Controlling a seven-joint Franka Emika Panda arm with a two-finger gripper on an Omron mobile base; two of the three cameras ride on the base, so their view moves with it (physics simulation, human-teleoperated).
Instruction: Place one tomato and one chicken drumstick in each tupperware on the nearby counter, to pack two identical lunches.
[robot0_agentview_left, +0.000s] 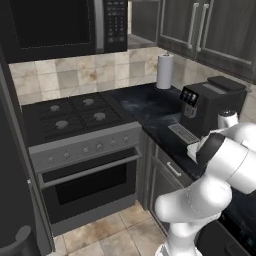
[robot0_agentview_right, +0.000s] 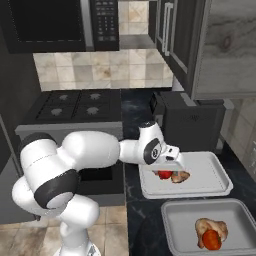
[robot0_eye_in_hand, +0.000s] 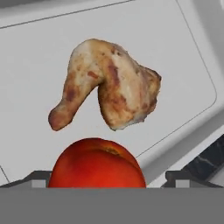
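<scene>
The counter (robot0_agentview_right: 235, 165) carries every task item. All positions below are given relative to the coffee machine (robot0_agentview_right: 192, 122) that stands on it.

Two trays lie in front of the coffee machine. The far tray (robot0_agentview_right: 212, 182) sits just before the machine's base. The near tray (robot0_agentview_right: 180, 225) lies beyond it, farther from the machine and close beside the far tray's front rim.

The arm (robot0_agentview_right: 95, 150) reaches across from the stove side and ends over the machine-side tray's left half.

The near tray already holds a drumstick (robot0_agentview_right: 212, 227) with a tomato (robot0_agentview_right: 211, 241) touching it. This lunch looks complete.

In the far tray, a second drumstick (robot0_eye_in_hand: 109, 85) lies flat on the tray floor. A second tomato (robot0_eye_in_hand: 96, 164) sits just beside it, directly under the gripper (robot0_agentview_right: 172, 167).

Jaw state: the two fingertips (robot0_eye_in_hand: 37, 177) stand wide, one on each side of the tomato, with visible clearance. Nothing is gripped. Whether the tomato fully rests on the tray floor cannot be told.

Hazards, judged from this position:

1. Tomato roll. The tomato is round and the tray floor is smooth. If it was let go slightly above the floor, it may roll toward the low rim.
2. Finger contact on lift. A sideways retreat could brush the tomato and push it against the drumstick or out over the rim. A straight lift avoids this.
3. Tray shift. A downward bump on the rim could slide the far tray toward the near tray.
</scene>
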